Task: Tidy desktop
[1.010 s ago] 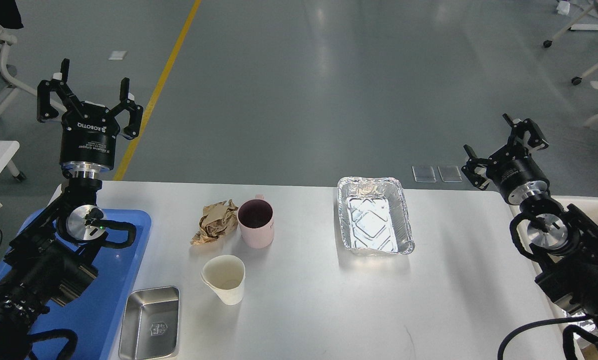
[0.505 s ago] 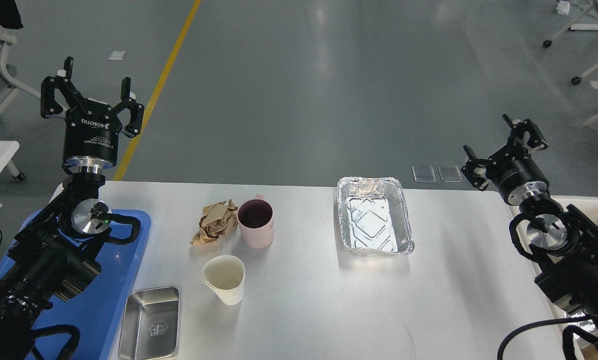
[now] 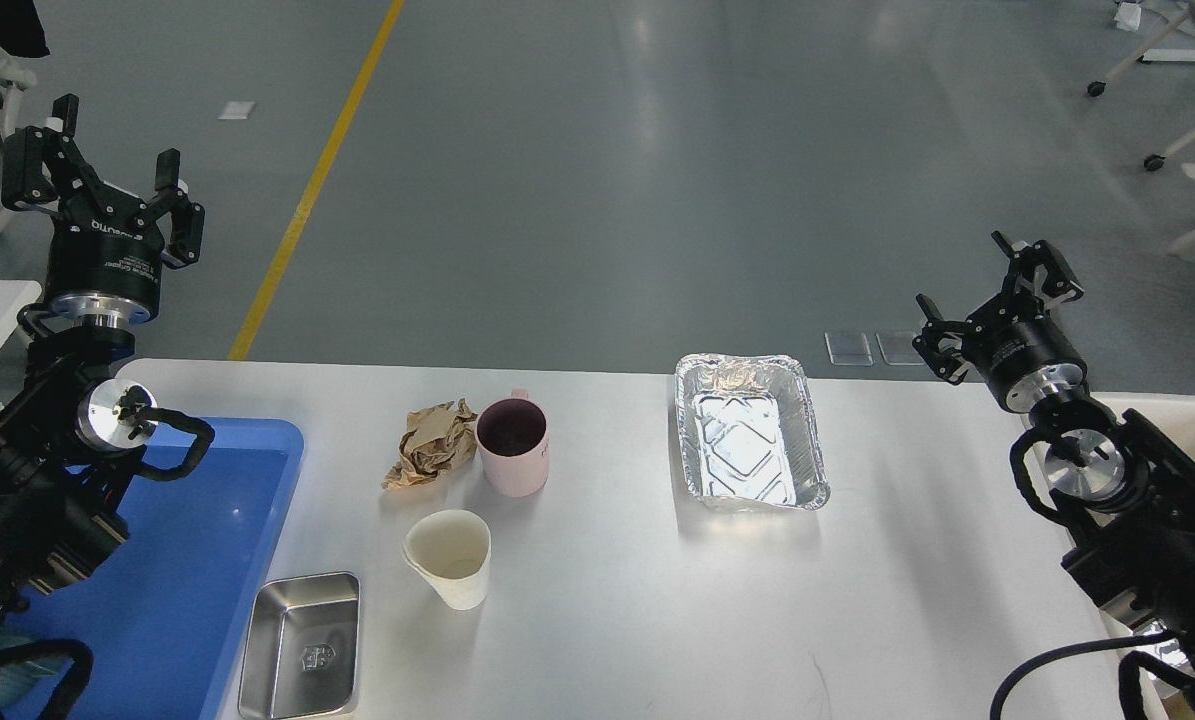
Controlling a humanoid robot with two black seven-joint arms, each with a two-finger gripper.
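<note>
The white desktop (image 3: pixel 607 590) stretches before me, its long axis running left to right, filling the lower part of the view. My left pincer (image 3: pixel 107 150) is raised above its far-left corner, fingers spread wide, holding nothing. My right pincer (image 3: pixel 997 290) hangs past the far-right edge, also spread and empty. A crumpled paper (image 3: pixel 427 445) touches a pink mug (image 3: pixel 513 447); a foil tray (image 3: pixel 749 432) lies lengthwise away from me.

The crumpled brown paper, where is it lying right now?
In the head view the crumpled brown paper lies on the desktop, left of centre, right beside the pink mug and just behind the white paper cup.
</note>
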